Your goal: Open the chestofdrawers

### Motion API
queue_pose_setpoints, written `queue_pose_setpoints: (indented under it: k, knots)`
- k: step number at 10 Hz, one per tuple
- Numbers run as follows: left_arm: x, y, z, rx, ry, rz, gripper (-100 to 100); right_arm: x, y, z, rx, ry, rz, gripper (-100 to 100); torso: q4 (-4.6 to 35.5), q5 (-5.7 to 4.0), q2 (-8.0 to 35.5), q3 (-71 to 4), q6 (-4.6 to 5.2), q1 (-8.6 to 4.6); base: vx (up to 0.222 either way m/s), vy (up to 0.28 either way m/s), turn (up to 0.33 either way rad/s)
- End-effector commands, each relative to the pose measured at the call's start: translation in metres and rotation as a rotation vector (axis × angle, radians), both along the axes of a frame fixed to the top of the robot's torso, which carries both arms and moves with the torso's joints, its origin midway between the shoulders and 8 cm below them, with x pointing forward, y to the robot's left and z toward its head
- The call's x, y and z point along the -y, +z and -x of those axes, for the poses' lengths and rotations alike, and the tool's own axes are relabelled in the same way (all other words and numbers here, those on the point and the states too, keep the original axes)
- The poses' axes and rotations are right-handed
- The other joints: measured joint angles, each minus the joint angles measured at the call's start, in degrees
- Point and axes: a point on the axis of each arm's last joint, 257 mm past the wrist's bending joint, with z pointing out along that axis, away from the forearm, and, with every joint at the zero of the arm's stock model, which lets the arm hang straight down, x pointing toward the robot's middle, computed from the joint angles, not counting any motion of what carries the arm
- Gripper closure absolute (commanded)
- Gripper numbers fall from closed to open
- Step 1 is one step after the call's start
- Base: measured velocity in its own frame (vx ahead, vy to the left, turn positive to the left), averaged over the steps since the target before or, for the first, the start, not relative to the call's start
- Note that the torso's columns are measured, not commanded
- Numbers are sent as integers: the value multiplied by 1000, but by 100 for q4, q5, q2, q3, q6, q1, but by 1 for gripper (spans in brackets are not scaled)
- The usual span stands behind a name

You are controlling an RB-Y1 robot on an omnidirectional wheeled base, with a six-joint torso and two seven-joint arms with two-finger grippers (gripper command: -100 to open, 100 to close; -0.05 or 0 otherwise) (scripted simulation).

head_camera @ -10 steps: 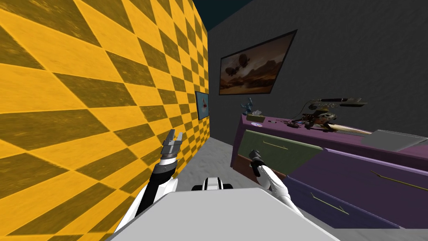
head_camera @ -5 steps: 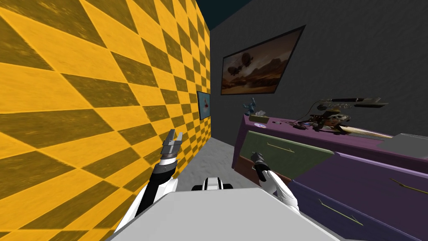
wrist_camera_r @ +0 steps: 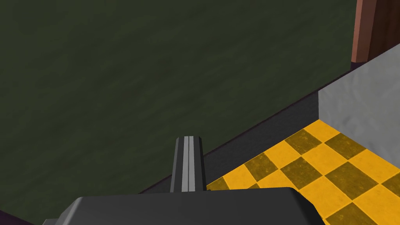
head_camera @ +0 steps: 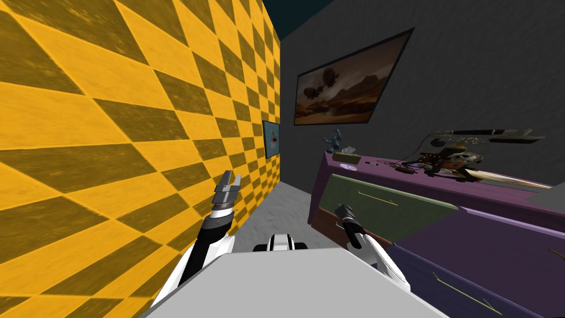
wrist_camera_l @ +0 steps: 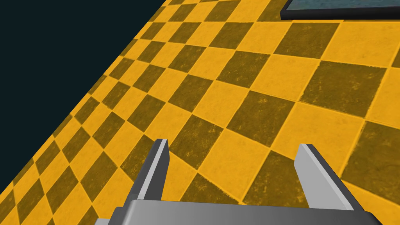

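The purple chest of drawers (head_camera: 485,232) stands along the dark wall on my right. Its green upper-left drawer front (head_camera: 386,212) juts out from the purple body and carries a thin bar handle (head_camera: 378,197). My right gripper (head_camera: 339,210) sits at that front's lower left corner, below and left of the handle. In the right wrist view its fingers (wrist_camera_r: 188,156) are pressed together with nothing between them, facing the flat green front (wrist_camera_r: 156,78). My left gripper (head_camera: 230,178) is raised beside the yellow checkered wall, and its fingers (wrist_camera_l: 160,156) stand wide apart and empty.
The yellow checkered wall (head_camera: 110,138) runs close along my left. A strip of grey floor (head_camera: 276,215) lies between it and the chest. Clutter (head_camera: 452,157) covers the chest's top. A large picture (head_camera: 353,83) hangs above it, and a small picture (head_camera: 271,139) hangs on the yellow wall.
The whole head view has shifted, so I have moved: the chest now sits further right and larger. My right gripper stays at the green front's lower left corner. The left arm is unchanged.
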Motion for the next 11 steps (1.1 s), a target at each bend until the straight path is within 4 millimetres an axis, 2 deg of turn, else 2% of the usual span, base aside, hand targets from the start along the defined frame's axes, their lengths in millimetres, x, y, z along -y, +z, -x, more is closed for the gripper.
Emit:
queue_pose_setpoints:
  k: [1,2,3,5,7,8,9,11]
  knots:
    - [0,0,0,0,0,0,0,-1,6,-2,-3,36,55,100,1,0,3,3,0,2,0,0,0]
    - [0,0,0,0,0,0,0,3,13,18,40,8,26,100,1,1,3,2,0,7,24,24,169]
    - [0,0,0,0,0,0,0,7,7,31,38,-13,11,100,-1,5,-6,-3,-2,22,38,28,94]
    - [0,0,0,0,0,0,0,19,23,34,76,-12,39,100,-2,3,-7,-4,1,9,19,13,-14]
    - [0,0,0,0,0,0,0,16,25,33,61,11,91,100,0,0,2,1,0,3,3,0,2]
    - [0,0,0,0,0,0,0,22,34,57,103,-27,81,100,0,1,2,2,0,6,36,24,151]
    - [0,0,0,0,0,0,0,29,33,71,103,-48,87,100,-2,5,-8,-4,-1,21,47,29,101]
    - [0,0,0,0,0,0,0,40,51,77,148,-52,126,100,-2,2,-4,-3,2,7,15,11,-7]
